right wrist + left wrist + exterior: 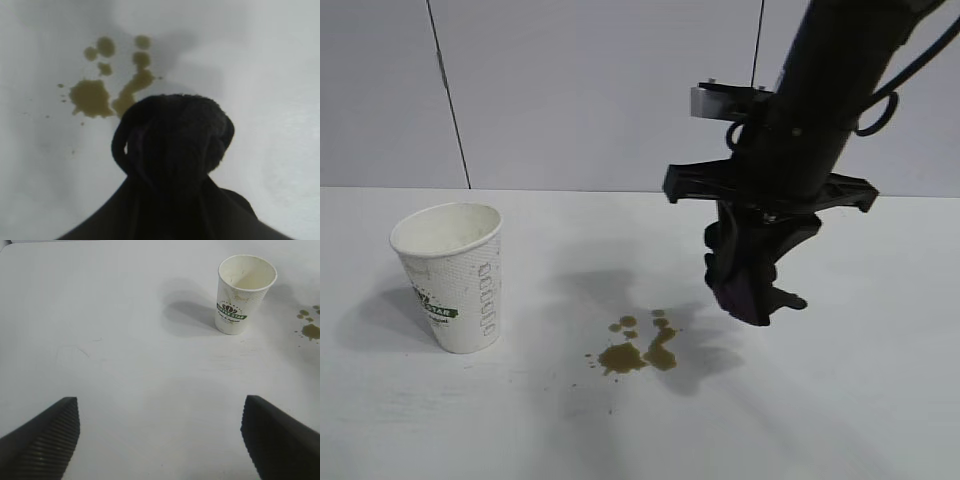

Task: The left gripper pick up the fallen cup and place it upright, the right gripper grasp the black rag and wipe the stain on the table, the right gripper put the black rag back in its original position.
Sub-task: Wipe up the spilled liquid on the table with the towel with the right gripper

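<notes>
Currently my right gripper clamps lumpy black cloth rag | brown coffee stain below, beside | risk: loose bunch slips, smears drops toward upright white paper cup | left gripper wide, idle

My exterior camera looks from my own side, slightly from above, across the table, with the cup at frame left. My left wrist camera looks forward and down, the cup in its upper right. My right wrist camera looks steeply down, close over the stain, which all three views share.
</notes>
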Robot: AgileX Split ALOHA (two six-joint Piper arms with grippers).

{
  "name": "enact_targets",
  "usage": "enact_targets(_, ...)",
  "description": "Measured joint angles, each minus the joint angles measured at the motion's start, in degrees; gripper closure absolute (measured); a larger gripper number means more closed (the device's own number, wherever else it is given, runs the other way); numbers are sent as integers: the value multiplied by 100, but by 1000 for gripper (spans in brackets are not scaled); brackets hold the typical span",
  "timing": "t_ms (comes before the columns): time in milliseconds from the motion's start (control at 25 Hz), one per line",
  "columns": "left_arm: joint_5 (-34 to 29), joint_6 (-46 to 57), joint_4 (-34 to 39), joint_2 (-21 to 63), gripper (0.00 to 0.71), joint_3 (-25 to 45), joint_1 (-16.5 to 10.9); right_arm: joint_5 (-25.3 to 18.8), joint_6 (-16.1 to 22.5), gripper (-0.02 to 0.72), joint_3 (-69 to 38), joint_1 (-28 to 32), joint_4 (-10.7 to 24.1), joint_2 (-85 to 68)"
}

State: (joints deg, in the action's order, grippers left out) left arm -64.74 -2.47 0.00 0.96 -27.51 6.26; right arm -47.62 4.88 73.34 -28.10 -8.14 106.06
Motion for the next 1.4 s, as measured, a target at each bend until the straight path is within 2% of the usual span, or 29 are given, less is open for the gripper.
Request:
enact_targets(200, 0, 0, 0, 0, 78, 0, 0, 503, 305, 564, 0, -580, 36, 0)
enact_targets(360, 0, 0, 0, 0, 78, 0, 6, 980, 670, 564, 2, -894, 334, 31)
enact_targets(480, 0, 0, 0, 0, 78, 0, 6, 1141, 866, 564, 13, -1039, 462, 297)
enact_targets(760, 0, 0, 0, 0, 78, 0, 6, 1360, 965, 564, 13, -1084, 448, 905)
enact_targets(1080, 0, 0, 0, 0, 78, 0, 6, 1914, 988, 564, 13, -1084, 220, 1007)
enact_targets(1240, 0, 0, 0, 0, 78, 0, 6, 1966, 988, 564, 69, -1084, -17, 1160)
enact_targets(1400, 0, 0, 0, 0, 78, 0, 6, 1821, 905, 564, 281, -1084, -211, 1309)
